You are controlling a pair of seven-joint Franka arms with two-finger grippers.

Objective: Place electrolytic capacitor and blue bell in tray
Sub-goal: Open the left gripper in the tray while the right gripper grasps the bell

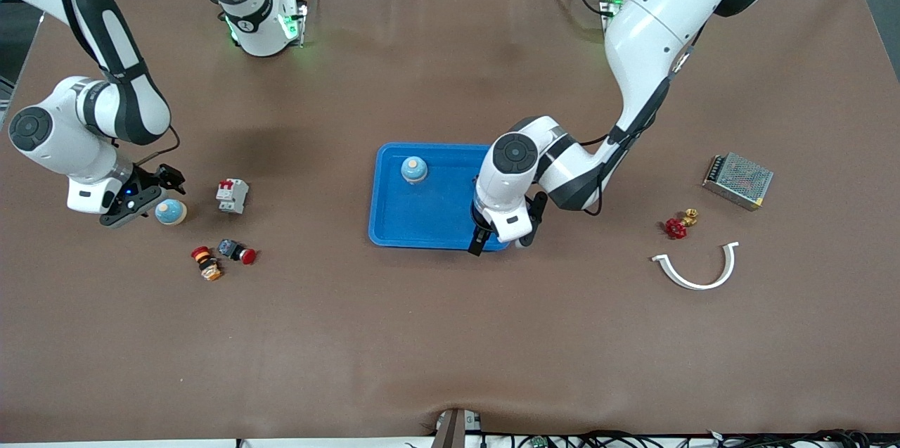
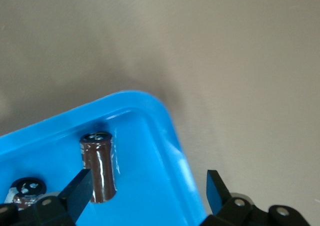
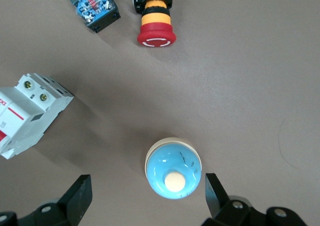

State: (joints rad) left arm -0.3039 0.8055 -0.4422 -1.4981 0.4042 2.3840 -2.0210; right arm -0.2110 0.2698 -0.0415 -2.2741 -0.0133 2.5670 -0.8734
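Left hand [image 2: 145, 198], fingers spread, over the tray [image 1: 394, 226] corner; electrolytic capacitor [image 2: 99, 167] lying in it, released. Right hand [image 3: 145, 198] open astride a blue bell [image 3: 173, 169] on the worktop [image 1: 450, 335]. Next, probably: lower, close, carry to tray.

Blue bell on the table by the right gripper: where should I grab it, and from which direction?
Probably straight down from above: the blue bell sits upright, so close on its round dome low down, near the cream base. The open right gripper already straddles it.
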